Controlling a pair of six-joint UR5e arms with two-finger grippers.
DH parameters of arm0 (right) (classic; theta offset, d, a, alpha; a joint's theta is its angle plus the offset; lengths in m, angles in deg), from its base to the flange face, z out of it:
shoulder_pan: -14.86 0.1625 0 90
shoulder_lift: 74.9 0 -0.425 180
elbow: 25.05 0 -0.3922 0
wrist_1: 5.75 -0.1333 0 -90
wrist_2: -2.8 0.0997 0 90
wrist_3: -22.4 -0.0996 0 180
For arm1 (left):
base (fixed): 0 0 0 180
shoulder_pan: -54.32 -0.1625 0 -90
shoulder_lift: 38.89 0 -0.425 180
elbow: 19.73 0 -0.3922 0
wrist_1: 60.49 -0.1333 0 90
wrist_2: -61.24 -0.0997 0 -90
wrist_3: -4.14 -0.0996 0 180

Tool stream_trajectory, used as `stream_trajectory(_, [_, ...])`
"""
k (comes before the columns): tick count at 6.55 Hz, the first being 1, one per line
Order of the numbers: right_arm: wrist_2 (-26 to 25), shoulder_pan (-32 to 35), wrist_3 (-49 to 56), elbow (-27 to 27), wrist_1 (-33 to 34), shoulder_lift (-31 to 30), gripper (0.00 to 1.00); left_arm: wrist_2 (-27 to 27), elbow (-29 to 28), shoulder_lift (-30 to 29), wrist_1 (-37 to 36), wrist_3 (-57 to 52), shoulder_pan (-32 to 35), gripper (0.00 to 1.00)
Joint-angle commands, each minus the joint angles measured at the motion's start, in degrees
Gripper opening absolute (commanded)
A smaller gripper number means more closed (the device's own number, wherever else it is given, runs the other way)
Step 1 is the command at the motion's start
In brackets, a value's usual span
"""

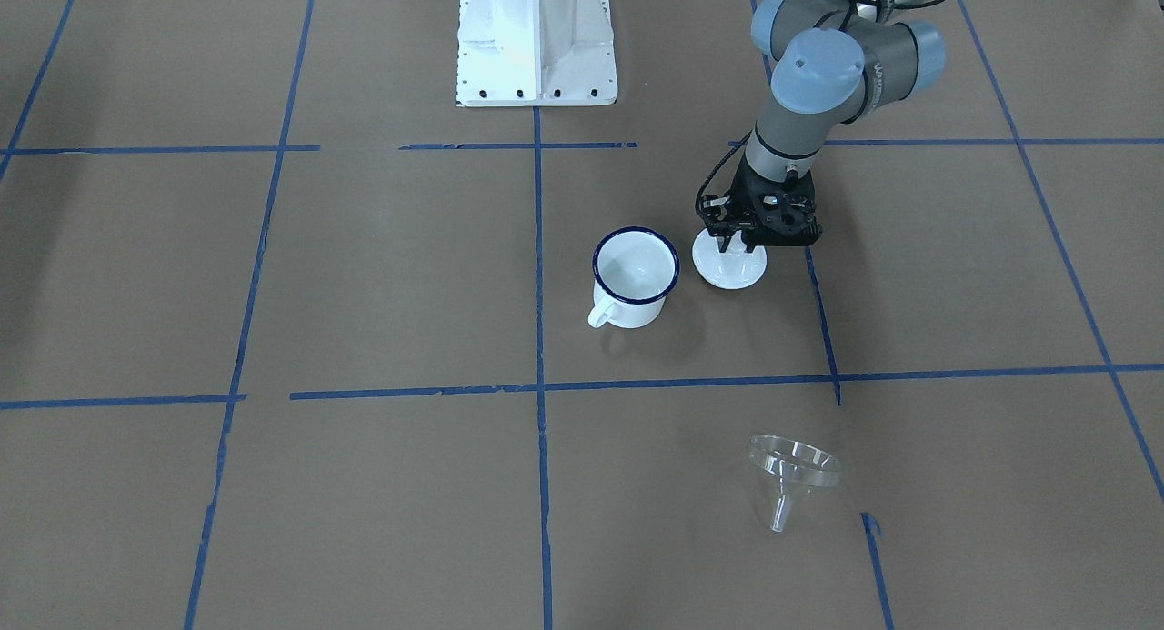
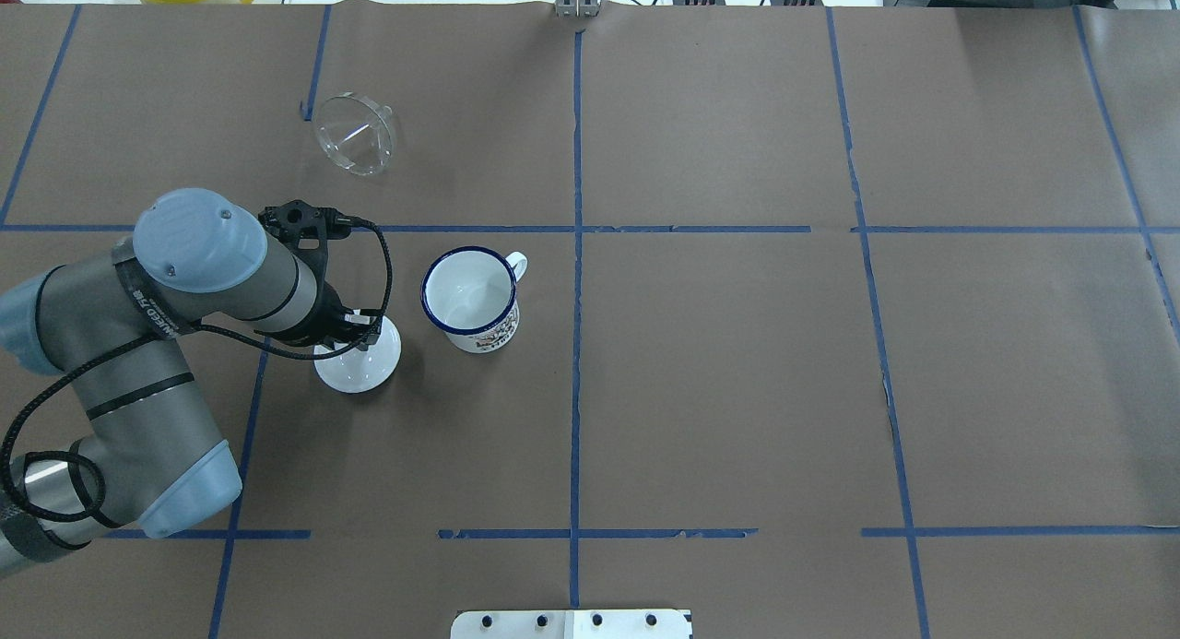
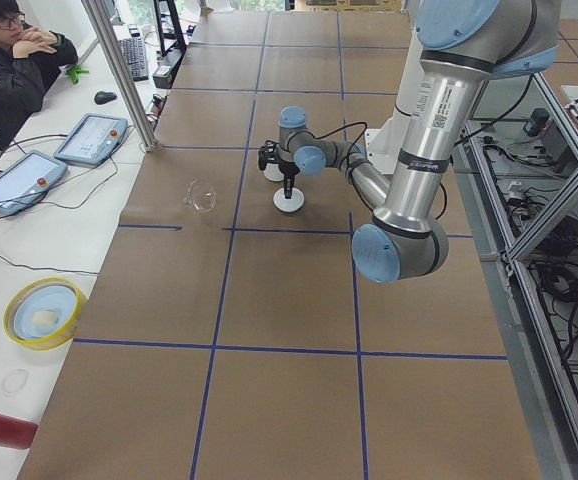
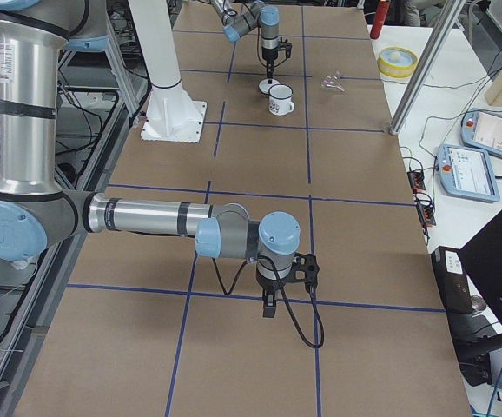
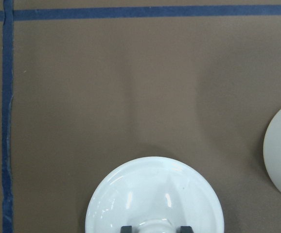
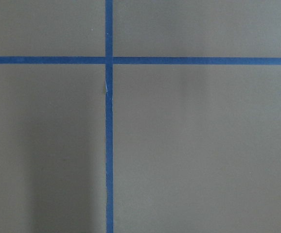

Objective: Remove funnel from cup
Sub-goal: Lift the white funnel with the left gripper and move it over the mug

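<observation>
Funnel (image 2: 355,134) is out, lying on its side toward the table's (image 2: 737,390) far edge, left half. Cup (image 2: 470,298) stands upright nearer the middle. Left gripper (image 5: 155,229) pinches the knob of the lid (image 5: 126,194) just beside the cup. Right gripper (image 4: 269,306), near the right edge: spread open.

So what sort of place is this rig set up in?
Most likely a robotics lab or data-collection cell: the table is covered in brown paper gridded with blue tape, teach pendants lie on the side desk, and a seated operator sits beside it.
</observation>
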Motion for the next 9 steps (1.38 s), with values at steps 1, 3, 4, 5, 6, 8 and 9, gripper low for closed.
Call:
stream_trajectory(1, [0.0,0.0,0.0,0.0,0.0,0.0,1.0,0.5,8.31,-1.06,-10.88,-0.21,0.97,0.0])
stream_trajectory(3, [0.0,0.0,0.0,0.0,0.0,0.0,1.0,3.9,10.57,-13.12,-27.75,-0.21,6.14,0.0])
stream_trajectory(4, [0.0,0.0,0.0,0.0,0.0,0.0,1.0,4.98,9.0,-18.77,-31.15,0.05,6.07,0.0])
stream_trajectory(5, [0.0,0.0,0.0,0.0,0.0,0.0,1.0,6.12,0.98,-24.92,-31.19,0.14,6.16,0.0])
stream_trajectory(6, [0.0,0.0,0.0,0.0,0.0,0.0,1.0,6.22,-4.14,-28.11,-29.88,1.1,6.07,0.0])
stream_trajectory(8, [0.0,0.0,0.0,0.0,0.0,0.0,1.0,6.22,-8.04,-27.97,-25.32,2.51,4.93,0.0])
stream_trajectory(9, [0.0,0.0,0.0,0.0,0.0,0.0,1.0,6.13,-9.46,-27.62,-23.99,2.51,4.93,0.0])
